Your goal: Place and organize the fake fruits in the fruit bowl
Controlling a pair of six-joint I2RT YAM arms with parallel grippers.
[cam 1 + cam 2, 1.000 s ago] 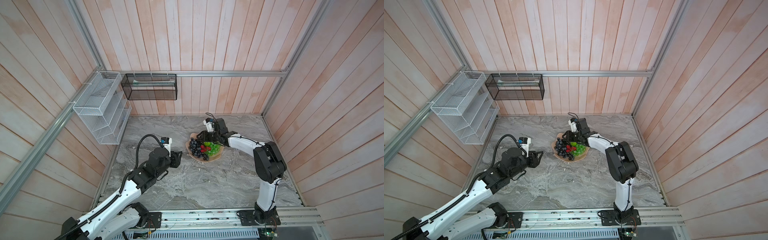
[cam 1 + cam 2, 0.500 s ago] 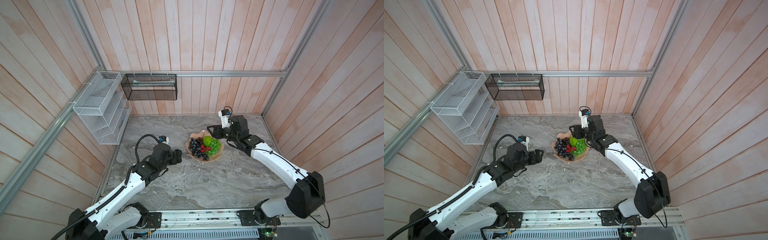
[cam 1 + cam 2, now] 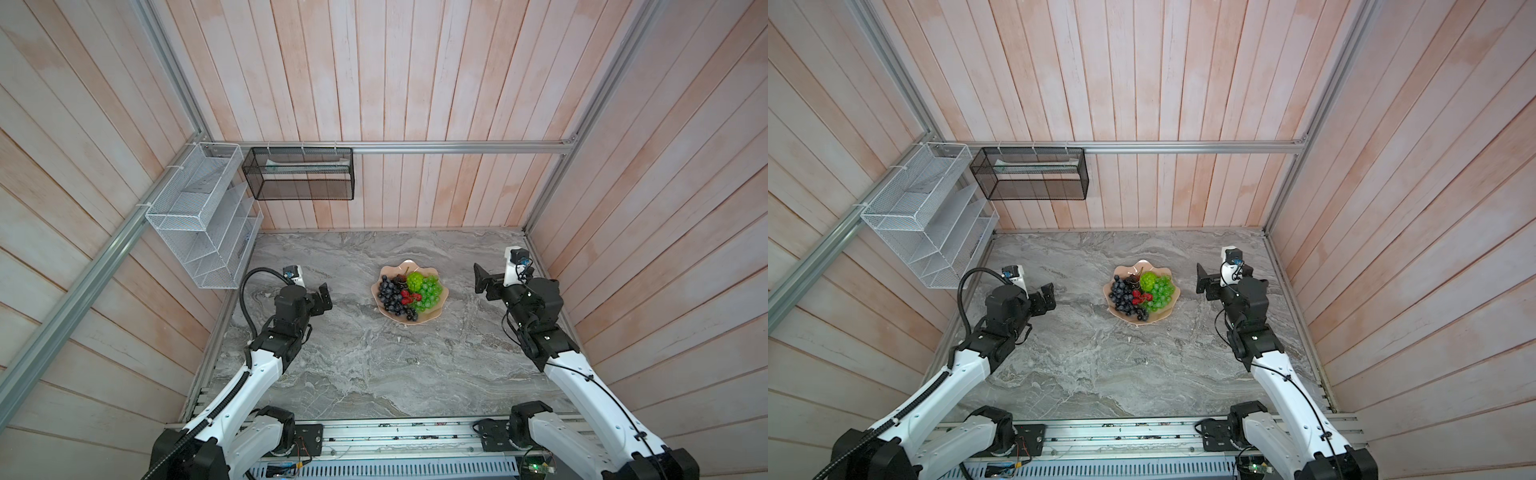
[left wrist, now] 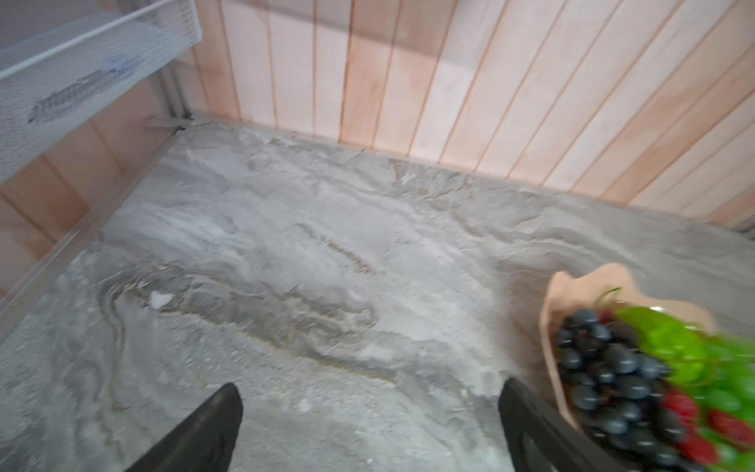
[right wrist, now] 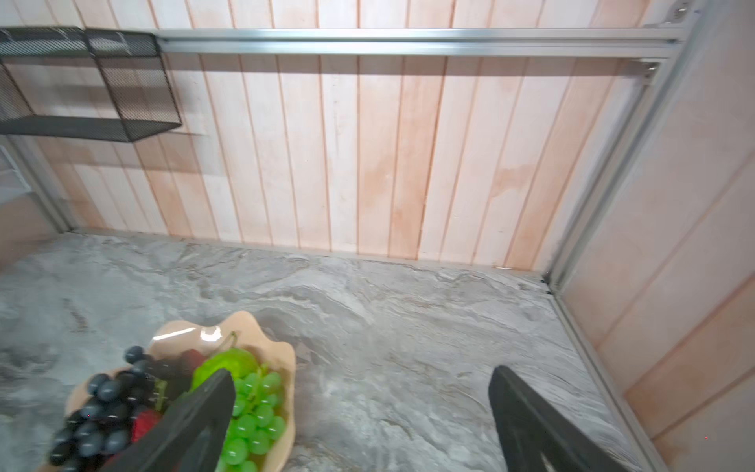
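On the marble tabletop (image 3: 374, 365): fake fruits (image 3: 409, 293) in fruit bowl (image 3: 404, 267).
Flanking it: left gripper (image 3: 324, 297), right gripper (image 3: 484, 282), both released, jaws wide.

Smooth, glossy peach-pink fruit bowl (image 5: 192, 335) with bright highlights on its surface. The translucent green grape bunch (image 5: 253, 417) looks like shiny plastic; the dark purple grape bunch (image 3: 388, 293) has a duller, dusty skin. The tabletop (image 3: 374, 365) is matt grey with a veined, stone-like pattern. The walls (image 3: 374, 83) are pale matt wood planks, edged by a satin metal rail (image 3: 457, 147). A white wire mesh basket (image 3: 195, 208) and a black metal mesh basket (image 3: 299, 187). The fingers (image 5: 527, 408) look like matt black plastic.
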